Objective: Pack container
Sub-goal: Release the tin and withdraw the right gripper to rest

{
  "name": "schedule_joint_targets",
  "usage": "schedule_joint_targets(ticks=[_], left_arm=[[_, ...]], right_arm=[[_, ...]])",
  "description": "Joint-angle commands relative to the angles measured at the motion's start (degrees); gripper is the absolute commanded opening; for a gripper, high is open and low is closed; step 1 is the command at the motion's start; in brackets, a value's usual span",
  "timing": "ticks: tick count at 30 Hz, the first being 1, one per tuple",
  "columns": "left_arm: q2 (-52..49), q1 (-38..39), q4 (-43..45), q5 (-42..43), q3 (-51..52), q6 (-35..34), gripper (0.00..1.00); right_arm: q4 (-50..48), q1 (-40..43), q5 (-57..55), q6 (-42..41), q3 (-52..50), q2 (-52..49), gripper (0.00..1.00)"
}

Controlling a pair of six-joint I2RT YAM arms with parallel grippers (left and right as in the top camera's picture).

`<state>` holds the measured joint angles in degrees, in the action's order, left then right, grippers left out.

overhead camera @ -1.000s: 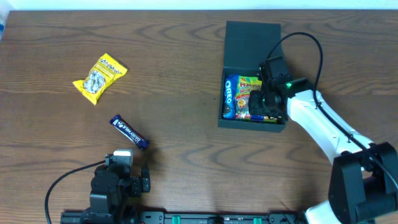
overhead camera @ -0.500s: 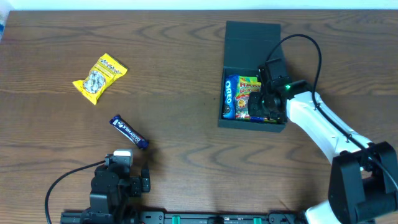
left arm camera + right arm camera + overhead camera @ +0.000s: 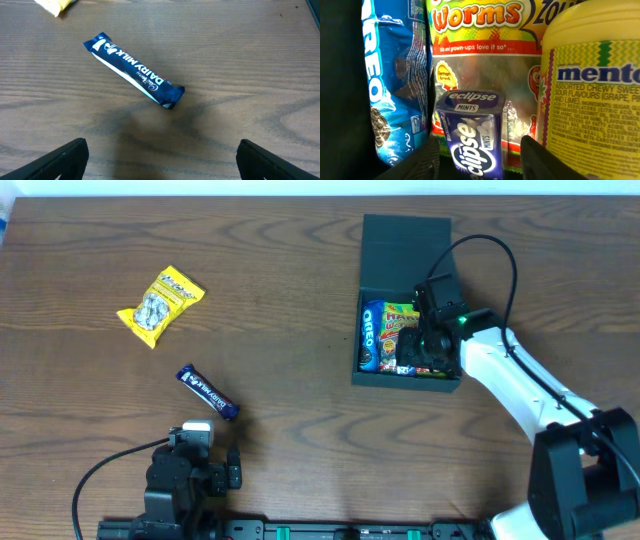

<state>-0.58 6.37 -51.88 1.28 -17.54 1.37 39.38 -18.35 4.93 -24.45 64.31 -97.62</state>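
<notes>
Your right gripper [image 3: 480,150] hangs spread inside the container [image 3: 405,245], fingers astride the Eclipse mints box [image 3: 472,132], not pinching it. Looking outward, the Dairy Milk bar [image 3: 134,71] lies just ahead of your left gripper [image 3: 162,155], which is open. Its long axis runs diagonally, far-left to near-right. The left arm's nearer, and the container sits well off to the right.

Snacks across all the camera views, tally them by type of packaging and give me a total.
Soft packets: 3 (Oreo pack, gummy worms bag, yellow packet)
Wrapped bars: 1 (Dairy Milk bar)
Small boxes: 1 (Eclipse mints box)
Tubs: 1 (Mentos tub)
Total: 6
</notes>
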Motion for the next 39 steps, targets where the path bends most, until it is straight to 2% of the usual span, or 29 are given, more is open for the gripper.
schedule_joint_targets(ticks=[1,6,7,12,18,25,30,39], left_arm=[[0.3,-0.3,-1.4,-0.6,2.1,0.4,0.95],[0.3,-0.3,-1.4,-0.6,2.1,0.4,0.96],[0.3,-0.3,-1.4,-0.6,2.1,0.4,0.95],[0.3,-0.3,-1.4,-0.6,2.1,0.4,0.95],[0.3,-0.3,-1.4,-0.6,2.1,0.4,0.95],[0.3,-0.3,-1.4,-0.6,2.1,0.4,0.95],[0.3,-0.3,-1.4,-0.6,2.1,0.4,0.95],[0.3,-0.3,-1.4,-0.6,2.1,0.4,0.95]], right_arm=[[0.0,-0.1,-1.7,-0.2,-0.2,3.9,0.56],[0.7,-0.1,-1.7,-0.2,-0.1,12.9,0.95],[1.0,-0.1,-1.8,-0.2,-0.1,15.2,0.99],[4.5,-0.1,-7.6,0.0,-0.2,27.2,0.99],[13.8,0.8,-15.3,3.7,-0.4,40.3,0.99],[23.5,9.2,-15.1,3.5,-3.7,50.2,0.99],[25.9,13.8,-13.0,3.5,-6.4,53.5,0.99],[27.7,13.9,-13.1,3.5,-6.4,53.4,0.99]])
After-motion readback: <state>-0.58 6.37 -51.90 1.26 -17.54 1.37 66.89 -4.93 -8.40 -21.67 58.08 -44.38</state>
